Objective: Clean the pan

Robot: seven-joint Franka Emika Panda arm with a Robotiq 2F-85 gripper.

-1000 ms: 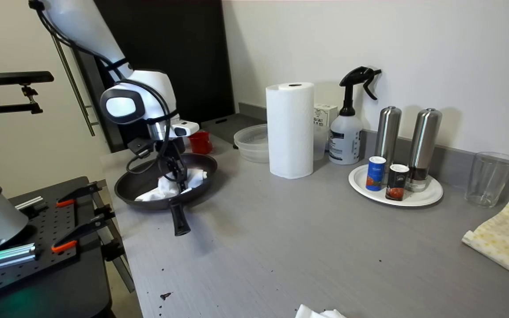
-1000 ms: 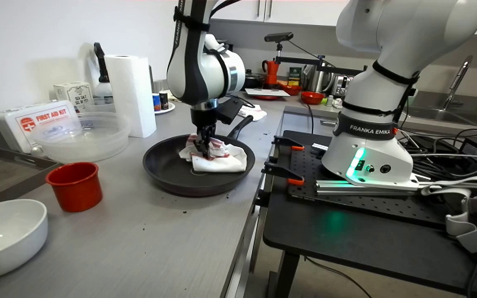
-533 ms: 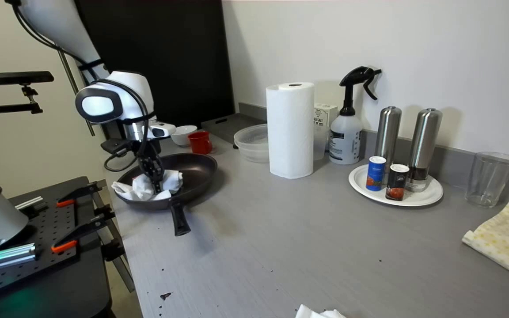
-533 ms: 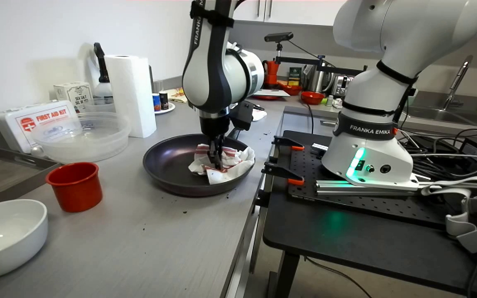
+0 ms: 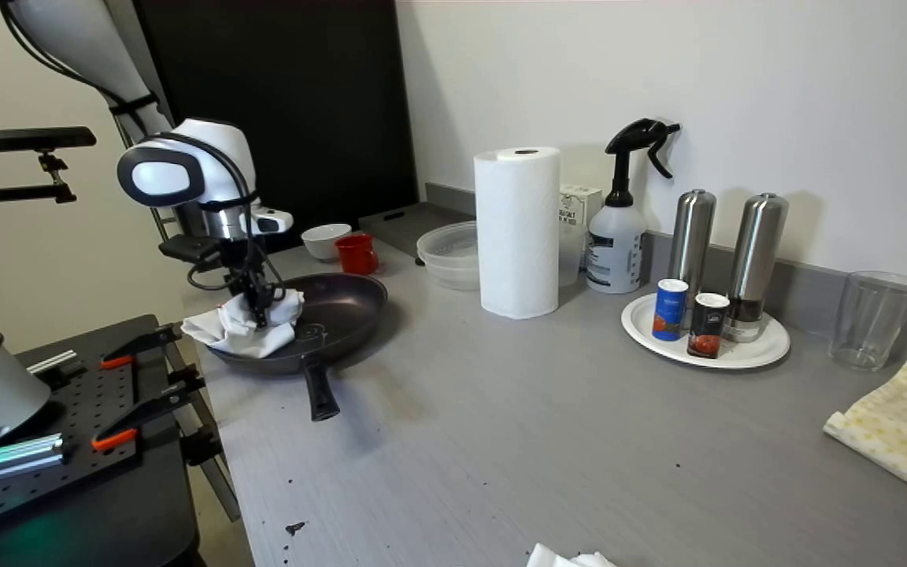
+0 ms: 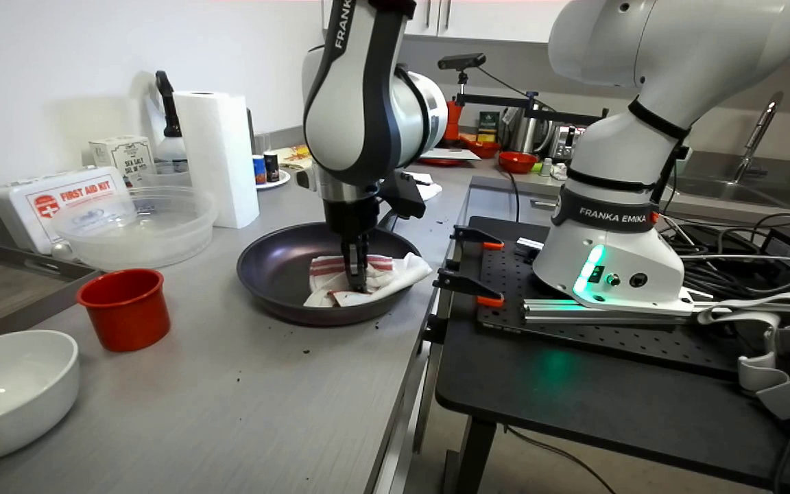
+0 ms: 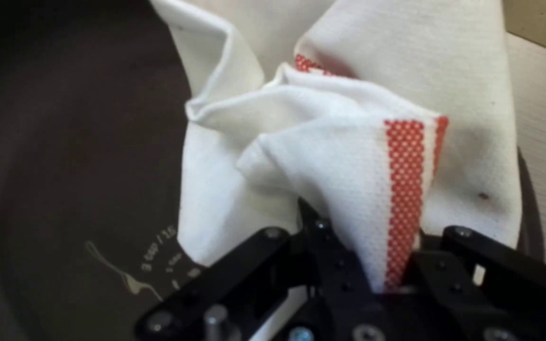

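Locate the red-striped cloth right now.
In an exterior view, the red-striped cloth lies on the right side of the black frying pan, pinched in the hand, one end over the rim.

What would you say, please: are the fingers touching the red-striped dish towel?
Touching: the wrist view shows a fold of the red-striped dish towel pinched between the fingers.

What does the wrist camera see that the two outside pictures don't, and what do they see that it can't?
Only the wrist view: "tsp" print clear enough to read, inside the large round black frying pan.
Both exterior views only: the pan's long black handle, the white paper towel roll, the round red cup and the round white bowl.
All share: the pan, the crumpled white cloth partly in it, and the black jaws at the cloth; the wrist view shows them closed on it.
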